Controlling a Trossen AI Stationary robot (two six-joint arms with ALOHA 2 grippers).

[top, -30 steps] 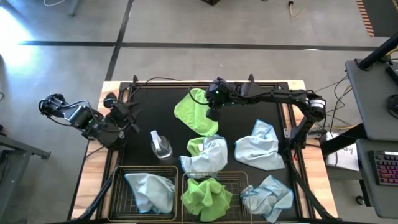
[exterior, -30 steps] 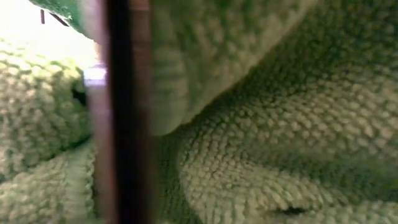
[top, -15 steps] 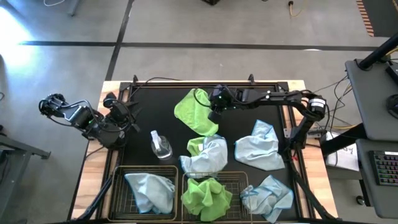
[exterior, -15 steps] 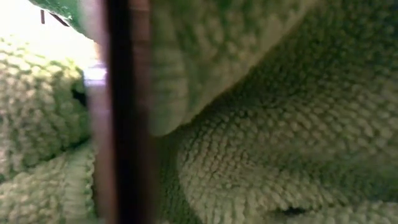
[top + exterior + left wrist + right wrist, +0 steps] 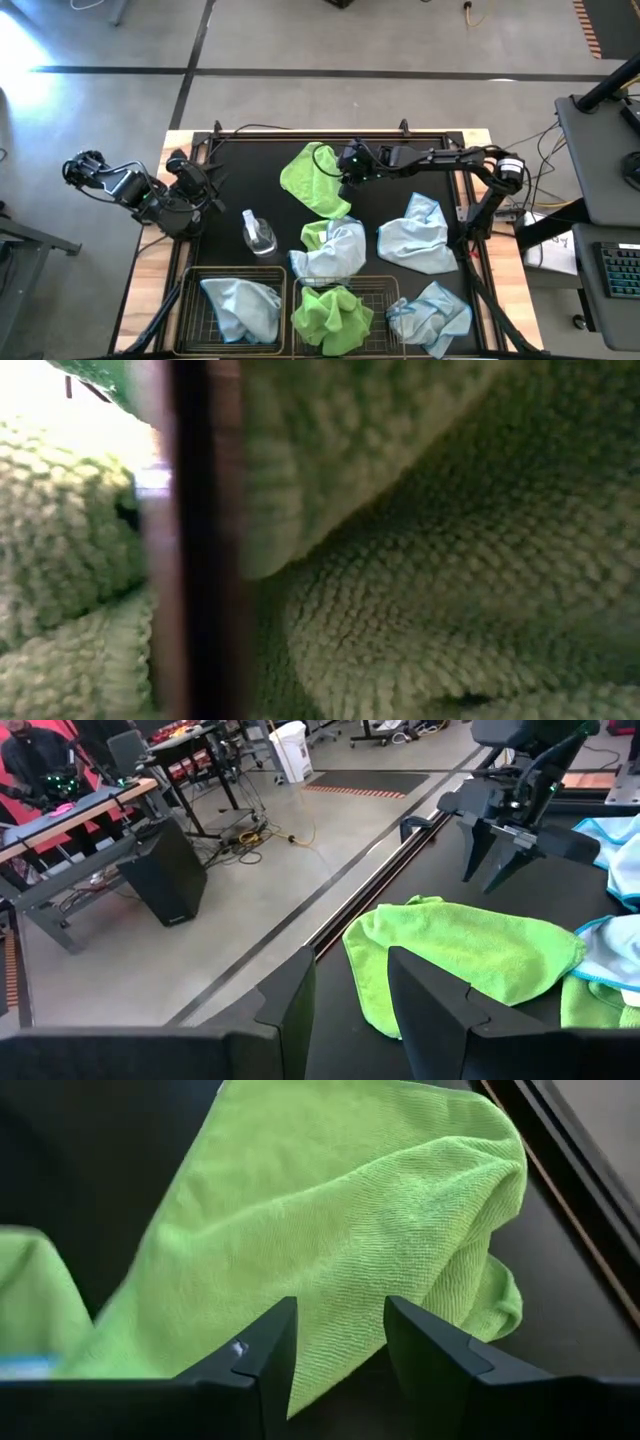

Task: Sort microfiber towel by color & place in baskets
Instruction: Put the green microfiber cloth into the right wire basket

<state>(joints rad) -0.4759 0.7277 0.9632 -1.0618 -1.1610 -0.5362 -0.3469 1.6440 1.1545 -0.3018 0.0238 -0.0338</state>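
Grey concrete floor [image 5: 300, 40] (dark seams), black speaker box [image 5: 165, 870] beside desks.

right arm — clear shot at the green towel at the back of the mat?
Probably yes. The right gripper is open and sits at the edge of the green towel, which lies spread on the mat with nothing on top. The right wrist view shows the cloth just ahead of the fingers. The left gripper waits far off.

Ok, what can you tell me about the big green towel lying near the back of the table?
The lime green towel looks like soft, finely looped cloth. It lies loosely spread and folded over on the black table, with one rounded corner curled up. It is not in a basket. The right gripper hangs open just by its edge, fingers pointing at the cloth, not gripping it.
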